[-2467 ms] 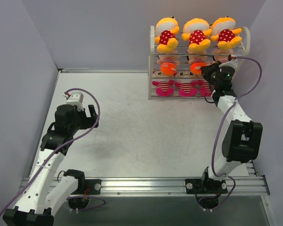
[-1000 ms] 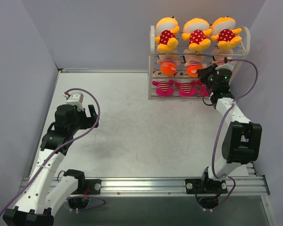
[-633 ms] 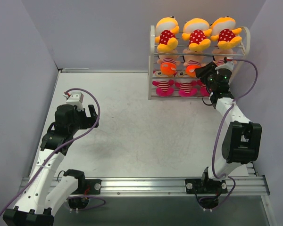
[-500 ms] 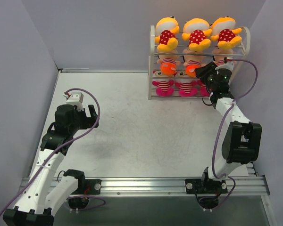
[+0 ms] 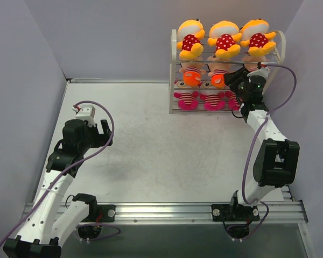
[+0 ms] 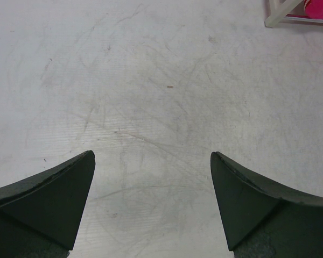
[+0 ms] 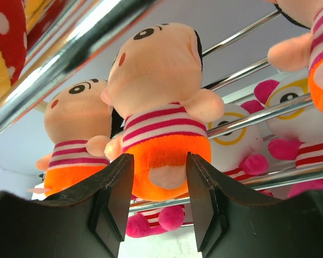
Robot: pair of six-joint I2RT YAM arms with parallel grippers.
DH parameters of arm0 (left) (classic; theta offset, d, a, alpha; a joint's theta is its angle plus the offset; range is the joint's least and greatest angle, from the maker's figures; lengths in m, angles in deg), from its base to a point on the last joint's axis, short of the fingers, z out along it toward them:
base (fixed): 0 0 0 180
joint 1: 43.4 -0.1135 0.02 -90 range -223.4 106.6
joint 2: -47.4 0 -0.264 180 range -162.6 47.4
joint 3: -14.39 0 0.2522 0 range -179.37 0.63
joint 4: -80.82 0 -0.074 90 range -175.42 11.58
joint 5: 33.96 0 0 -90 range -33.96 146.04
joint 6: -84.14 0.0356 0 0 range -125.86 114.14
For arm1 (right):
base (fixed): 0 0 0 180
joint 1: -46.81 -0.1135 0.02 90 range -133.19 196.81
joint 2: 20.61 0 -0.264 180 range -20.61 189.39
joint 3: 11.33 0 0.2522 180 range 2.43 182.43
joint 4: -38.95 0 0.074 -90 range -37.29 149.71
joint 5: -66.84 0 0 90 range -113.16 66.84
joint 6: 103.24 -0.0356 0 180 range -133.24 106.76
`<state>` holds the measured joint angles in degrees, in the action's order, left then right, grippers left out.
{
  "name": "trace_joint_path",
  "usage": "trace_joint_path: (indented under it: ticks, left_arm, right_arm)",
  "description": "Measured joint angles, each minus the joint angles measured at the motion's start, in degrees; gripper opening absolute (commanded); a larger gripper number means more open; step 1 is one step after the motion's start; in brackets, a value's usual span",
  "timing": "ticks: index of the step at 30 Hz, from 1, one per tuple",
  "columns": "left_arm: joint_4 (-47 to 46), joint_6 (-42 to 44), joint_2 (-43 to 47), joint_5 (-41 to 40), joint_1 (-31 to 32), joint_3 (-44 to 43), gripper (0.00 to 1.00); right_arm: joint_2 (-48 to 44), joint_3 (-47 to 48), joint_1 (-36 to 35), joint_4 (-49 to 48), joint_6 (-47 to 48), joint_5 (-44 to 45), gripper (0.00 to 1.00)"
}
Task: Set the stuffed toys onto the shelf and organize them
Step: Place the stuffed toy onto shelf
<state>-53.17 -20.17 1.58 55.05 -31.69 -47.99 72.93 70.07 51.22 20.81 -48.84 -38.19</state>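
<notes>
The white wire shelf (image 5: pixel 173 70) stands at the table's back right. Three yellow polka-dot toys (image 5: pixel 224 40) fill its top tier, peach-faced toys with orange bottoms (image 5: pixel 191 75) the middle tier, pink-striped toys (image 5: pixel 187 99) the bottom. My right gripper (image 5: pixel 230 80) reaches into the middle tier. Its jaws (image 7: pixel 159 161) stand open, one on each side of the orange bottom of the middle peach-faced toy (image 7: pixel 161 107), which rests on the rods. The third peach-faced toy (image 7: pixel 317 54) shows only partly. My left gripper (image 5: pixel 105 133) hovers open over bare table (image 6: pixel 152 155).
Grey walls close in the table on the left, back and right. A shiny shelf rod (image 7: pixel 70 59) crosses just above my right wrist camera. The shelf's foot (image 6: pixel 280 13) shows far off in the left wrist view's upper right corner.
My right gripper has gone from shut to open and shifted slightly upward at the middle tier, in front of the middle peach-faced toy. The left arm has not moved.
</notes>
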Motion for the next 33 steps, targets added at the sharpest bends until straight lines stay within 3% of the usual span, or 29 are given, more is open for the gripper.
trace_joint_path:
  ticks: [15, 19, 33]
  left_arm:
    - [0.00, 0.00, 0.02, 0.00, 0.00, 0.00, 0.97]
    - [0.00, 0.00, 0.07, 0.02, 0.00, 0.00, 0.97]
    - [0.00, 0.00, 1.29, 0.04, 0.39, 0.02, 0.97]
  right_arm:
    - [0.00, 0.37, 0.00, 0.15, 0.13, 0.83, 0.45]
    - [-0.09, 0.39, 0.00, 1.95, 1.25, 2.43, 0.52]
    - [-5.27, 1.01, 3.61, 8.61, 3.63, 8.00, 0.55]
